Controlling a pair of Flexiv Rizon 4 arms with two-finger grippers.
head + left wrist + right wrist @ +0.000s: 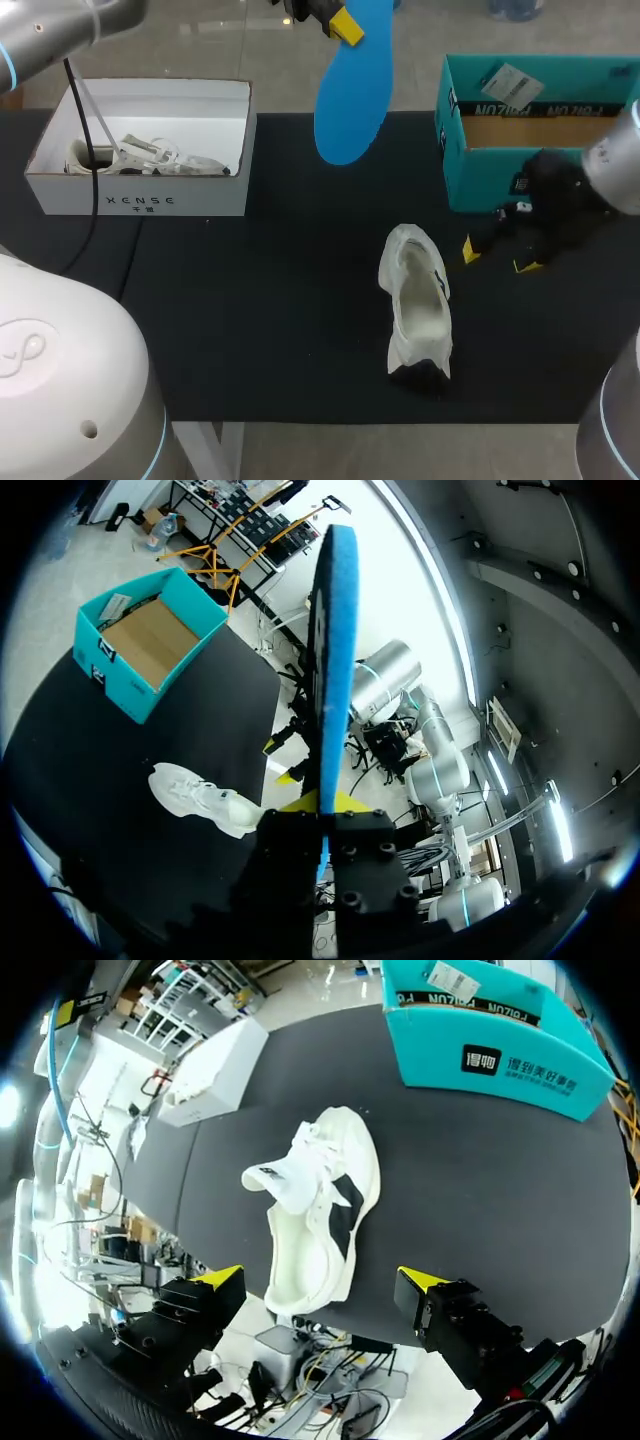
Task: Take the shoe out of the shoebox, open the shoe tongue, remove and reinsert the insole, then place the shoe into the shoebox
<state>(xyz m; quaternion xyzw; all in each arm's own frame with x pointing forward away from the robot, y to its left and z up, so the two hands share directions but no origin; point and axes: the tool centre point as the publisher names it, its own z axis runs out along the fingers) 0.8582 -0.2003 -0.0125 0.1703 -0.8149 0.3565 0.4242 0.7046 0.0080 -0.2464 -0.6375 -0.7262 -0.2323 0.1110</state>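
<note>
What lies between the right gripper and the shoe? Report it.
Nothing: the head view shows only bare table between the right gripper and the shoe.

A bright blue flat foam insole (352, 95) is being shown against a black table mat (280, 300). A white fabric shoe (417, 300) is being marked by black patches. A teal cardboard shoebox (485, 180) is being shown brown inside.
</note>
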